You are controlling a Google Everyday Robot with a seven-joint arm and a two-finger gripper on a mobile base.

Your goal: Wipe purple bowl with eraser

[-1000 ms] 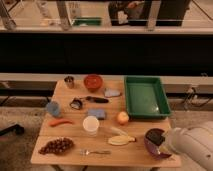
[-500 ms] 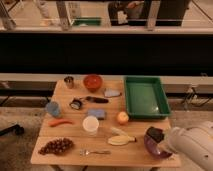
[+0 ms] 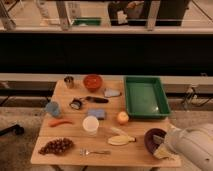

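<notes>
Camera view shows the purple bowl (image 3: 151, 139) at the worktop's (image 3: 75, 152) front right corner, beside the green tray's (image 3: 146, 96) near end. The pincer (image 3: 161, 143) sits well above the bowl's right rim, on the white arm (image 3: 192, 146); whether it is spread or pinching anything, I cannot tell. The eraser is in the bowl.

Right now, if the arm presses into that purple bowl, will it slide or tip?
The purple bowl looks like light, glossy plastic, so it would probably slide. It sits near the table corner, so it might be pushed off. The pincer is well above its rim.
</notes>
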